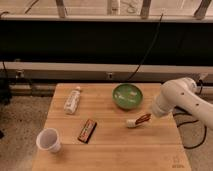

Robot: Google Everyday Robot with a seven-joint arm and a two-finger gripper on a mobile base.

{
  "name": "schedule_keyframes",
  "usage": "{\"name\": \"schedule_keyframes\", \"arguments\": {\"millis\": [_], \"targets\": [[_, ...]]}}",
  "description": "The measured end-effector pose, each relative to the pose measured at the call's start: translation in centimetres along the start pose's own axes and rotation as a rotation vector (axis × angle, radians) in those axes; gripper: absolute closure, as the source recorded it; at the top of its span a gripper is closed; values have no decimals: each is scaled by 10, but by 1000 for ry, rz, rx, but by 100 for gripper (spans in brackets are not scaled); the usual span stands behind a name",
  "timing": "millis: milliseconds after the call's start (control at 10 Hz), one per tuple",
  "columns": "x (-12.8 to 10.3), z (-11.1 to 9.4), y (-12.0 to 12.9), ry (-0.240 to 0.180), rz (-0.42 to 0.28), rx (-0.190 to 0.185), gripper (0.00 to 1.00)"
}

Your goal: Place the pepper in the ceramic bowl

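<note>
Your gripper (150, 116) sits low over the right part of the wooden table (110, 155), at the end of the white arm (175, 97) that reaches in from the right edge. You cannot tell whether it is clamped on anything or standing apart; its tip merges with the arm's pale casing. The pepper (143, 119) lies right at that tip, slanting down to the left, its upper right end meeting the gripper. You cannot tell whether it rests on the table or is lifted just off it. Its lower left end overlaps a white oblong piece (131, 123) in your view.

The ceramic bowl (127, 96) stands just up and left of the pepper, apart from it. Farther left you see a black-and-red bar (87, 131) lying flat, a clear bottle (73, 99) on its side, and a white cup (49, 140) upright near the front left corner.
</note>
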Motion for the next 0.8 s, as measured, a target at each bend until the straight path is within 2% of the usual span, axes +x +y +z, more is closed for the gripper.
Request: {"name": "schedule_keyframes", "arguments": {"millis": [800], "targets": [[-9, 2, -32, 16, -31, -13, 100]]}}
